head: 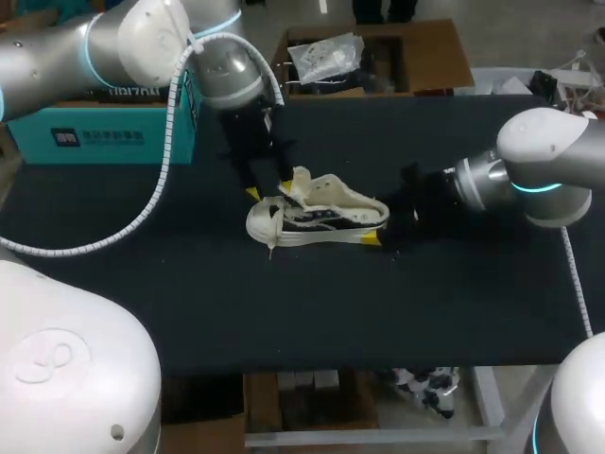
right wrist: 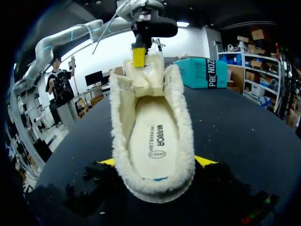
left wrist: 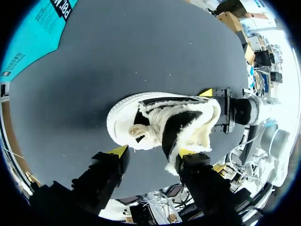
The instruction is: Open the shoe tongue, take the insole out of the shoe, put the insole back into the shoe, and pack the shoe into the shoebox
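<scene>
Cream fleece-lined shoe with black panels (head: pixel 317 219), one, upright mid black tabletop (head: pixel 189 303), one pale insole (right wrist: pixel 153 141) inside, one teal shoebox (head: pixel 104 132) far left, left gripper (head: pixel 269 189) spread wide over toe, one fingertip against raised fleece tongue (head: pixel 301 180), right gripper (head: pixel 380 223) clamped on heel.

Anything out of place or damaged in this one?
Nothing stands out. The shoe sits upright, heel held by the right gripper, tongue bent forward at the left gripper; the insole lies flat inside.
</scene>
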